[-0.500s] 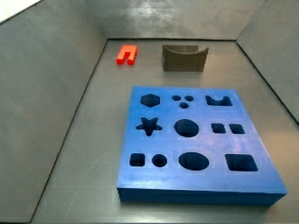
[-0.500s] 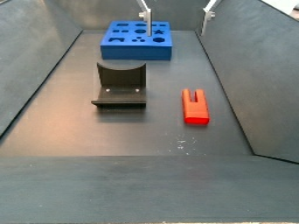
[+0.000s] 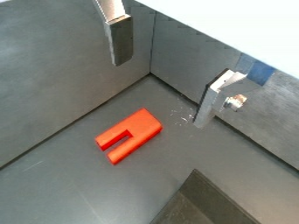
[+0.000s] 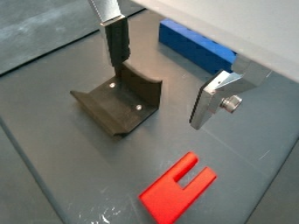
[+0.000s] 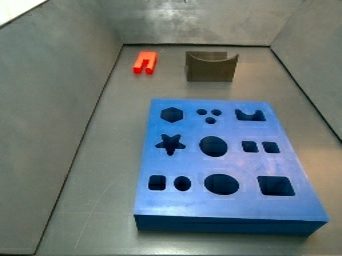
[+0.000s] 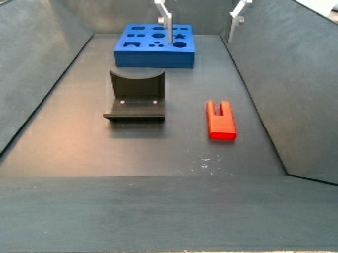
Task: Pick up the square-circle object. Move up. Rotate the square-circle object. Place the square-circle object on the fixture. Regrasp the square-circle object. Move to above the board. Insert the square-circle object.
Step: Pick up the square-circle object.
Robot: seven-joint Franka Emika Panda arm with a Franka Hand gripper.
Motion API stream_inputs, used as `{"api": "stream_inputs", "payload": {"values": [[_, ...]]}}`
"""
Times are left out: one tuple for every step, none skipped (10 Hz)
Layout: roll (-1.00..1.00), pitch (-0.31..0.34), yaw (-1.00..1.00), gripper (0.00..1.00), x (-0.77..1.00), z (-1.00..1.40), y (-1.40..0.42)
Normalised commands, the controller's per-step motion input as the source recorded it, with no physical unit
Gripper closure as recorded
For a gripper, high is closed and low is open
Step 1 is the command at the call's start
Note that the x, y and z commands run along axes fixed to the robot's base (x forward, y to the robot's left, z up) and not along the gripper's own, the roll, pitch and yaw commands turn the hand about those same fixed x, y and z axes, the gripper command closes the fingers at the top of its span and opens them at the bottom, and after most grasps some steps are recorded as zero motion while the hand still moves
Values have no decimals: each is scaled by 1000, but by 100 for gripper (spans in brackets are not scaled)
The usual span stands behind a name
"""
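Lying on a dull grey floor (image 6: 132,148) boxed in by grey walls, the square-circle object (image 6: 220,120) rests flat and untouched, its two prongs visible in a wrist view (image 3: 128,135). Just across from it stands the fixture (image 6: 136,95), apart from the red piece; in a side view (image 5: 211,65) the two sit near each other at the far wall, with the board (image 5: 223,165) flat on the floor nearer the camera. Compared with half a second ago, nothing on the floor has shifted in either side view. High above, the gripper (image 4: 163,74) hangs with its fingers (image 3: 121,38) spread wide, nothing between them and touching nothing; only the fingertips show at the top edge of a side view (image 6: 199,12), in front of the board.
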Motion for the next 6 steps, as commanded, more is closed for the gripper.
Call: {"api": "stream_inputs", "payload": {"values": [[-96, -154, -29, 0, -206, -280, 26], [-124, -166, -100, 0, -166, -226, 6], [-106, -171, -180, 0, -191, -211, 0], [-104, -173, -217, 0, -209, -177, 0], [-111, -180, -263, 0, -149, -174, 0], [-107, -169, -220, 0, -60, -189, 51]]}}
